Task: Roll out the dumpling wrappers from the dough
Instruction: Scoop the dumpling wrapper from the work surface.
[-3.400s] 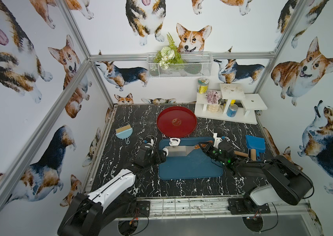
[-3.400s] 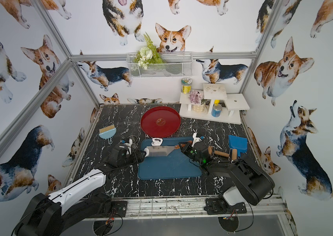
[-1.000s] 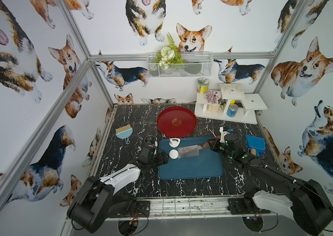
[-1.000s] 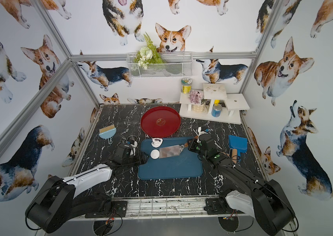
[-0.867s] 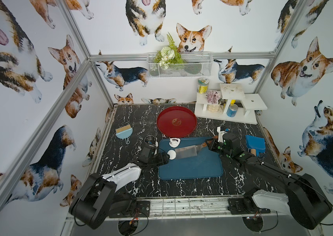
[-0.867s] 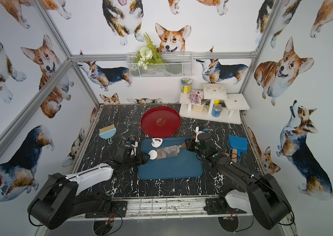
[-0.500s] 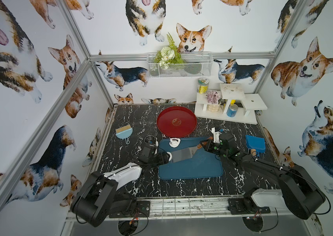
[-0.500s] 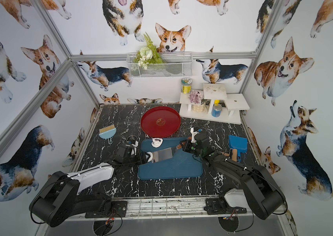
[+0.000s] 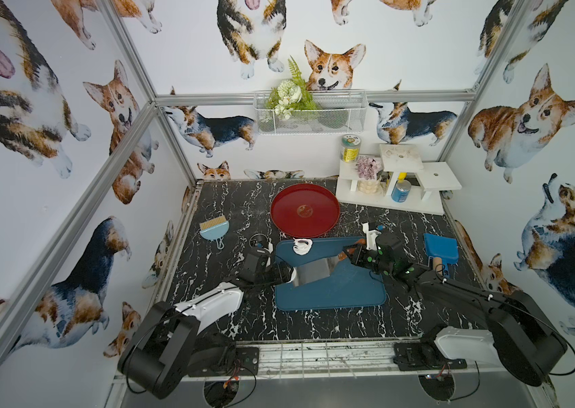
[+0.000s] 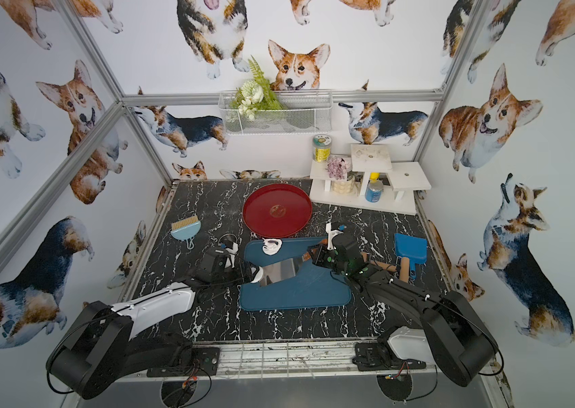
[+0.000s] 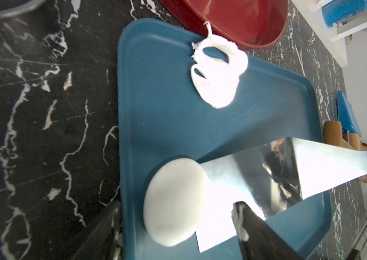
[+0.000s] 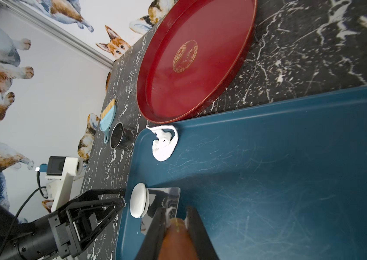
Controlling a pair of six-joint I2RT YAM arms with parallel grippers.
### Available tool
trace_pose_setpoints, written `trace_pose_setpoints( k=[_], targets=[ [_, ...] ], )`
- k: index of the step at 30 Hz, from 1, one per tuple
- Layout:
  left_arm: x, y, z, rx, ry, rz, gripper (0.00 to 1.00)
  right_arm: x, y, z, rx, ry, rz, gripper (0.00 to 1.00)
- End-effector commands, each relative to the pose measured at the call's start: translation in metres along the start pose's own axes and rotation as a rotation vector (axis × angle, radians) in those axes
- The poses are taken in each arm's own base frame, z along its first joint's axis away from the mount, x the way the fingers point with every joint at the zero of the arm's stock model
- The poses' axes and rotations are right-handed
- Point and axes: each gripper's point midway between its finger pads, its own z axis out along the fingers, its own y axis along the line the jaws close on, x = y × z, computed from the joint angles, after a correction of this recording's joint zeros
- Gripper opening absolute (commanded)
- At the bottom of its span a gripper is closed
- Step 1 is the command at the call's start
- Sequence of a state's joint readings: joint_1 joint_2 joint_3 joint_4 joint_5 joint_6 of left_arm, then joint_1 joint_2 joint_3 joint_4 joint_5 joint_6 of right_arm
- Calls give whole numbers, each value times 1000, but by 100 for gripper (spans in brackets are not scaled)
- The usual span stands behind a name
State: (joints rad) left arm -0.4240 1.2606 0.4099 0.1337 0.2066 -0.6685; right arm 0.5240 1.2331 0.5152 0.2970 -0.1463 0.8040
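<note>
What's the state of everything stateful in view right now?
dumpling wrapper, round, whole, at the scraper's blade tip, ungripped
scraper, held by its handle, blade sloping down to the blue tray
left gripper, open, fingers either side of the dumpling wrapper
right gripper, shut on the scraper
dough scrap, ragged, holed, in a corner of the blue tray
red plate, empty

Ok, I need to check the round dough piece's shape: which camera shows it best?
The left wrist view: the round dough piece is large and face-on, touching the scraper. The right wrist view shows it small and edge-on; in both top views the left gripper hides most of it.
</note>
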Motion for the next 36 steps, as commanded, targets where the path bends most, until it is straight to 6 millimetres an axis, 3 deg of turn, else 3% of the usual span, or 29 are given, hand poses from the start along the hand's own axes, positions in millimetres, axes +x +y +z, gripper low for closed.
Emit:
trace_pose_setpoints(
  k=[1, 13, 36],
  targets=[
    [-3, -6, 0, 31, -11, 2, 83, -2, -13, 0, 50, -49, 22, 0],
    [1, -6, 1, 38, 1, -3, 82, 10, -5, 20, -10, -41, 59, 0],
    [0, -8, 1, 39, 1, -1, 81, 17, 0, 37, -71, -46, 108, 0]
  ],
)
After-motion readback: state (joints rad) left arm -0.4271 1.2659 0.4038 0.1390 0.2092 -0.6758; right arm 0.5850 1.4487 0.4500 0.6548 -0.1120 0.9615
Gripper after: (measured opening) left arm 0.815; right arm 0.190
